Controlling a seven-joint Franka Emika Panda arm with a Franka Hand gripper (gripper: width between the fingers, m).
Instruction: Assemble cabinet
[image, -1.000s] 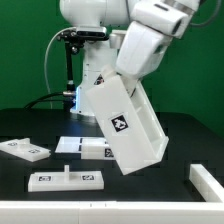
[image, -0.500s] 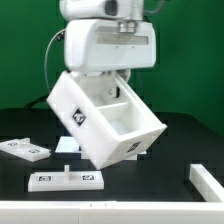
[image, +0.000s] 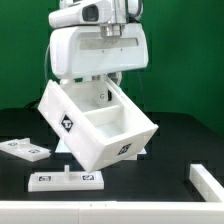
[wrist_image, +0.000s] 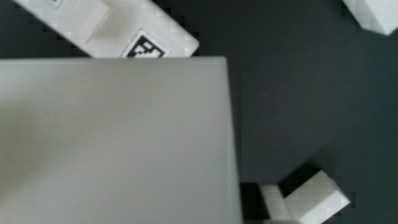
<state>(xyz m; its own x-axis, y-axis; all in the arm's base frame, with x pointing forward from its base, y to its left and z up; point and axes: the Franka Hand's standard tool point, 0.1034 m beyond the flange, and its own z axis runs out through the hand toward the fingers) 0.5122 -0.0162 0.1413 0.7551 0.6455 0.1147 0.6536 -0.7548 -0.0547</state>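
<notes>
The cabinet (image: 95, 125) is a large white box with thick walls, hollow, with marker tags on its sides. It hangs tilted under the arm in the exterior view, open side facing up and toward the exterior view's right, its lowest corner close to the black table. My gripper (image: 106, 92) reaches down onto its upper wall and is shut on it; one fingertip shows inside the box, the other is hidden by the wall. In the wrist view a flat white face of the cabinet (wrist_image: 107, 140) fills most of the picture.
A flat white panel (image: 22, 148) lies at the exterior view's left. A long white part with a peg lies in front. Another white part (image: 208, 180) sits at the right edge. A tagged white part (wrist_image: 121, 32) shows in the wrist view.
The wrist has turned and the cabinet has swung from standing on end to open side up. It has also moved toward the exterior view's left and a little lower.
</notes>
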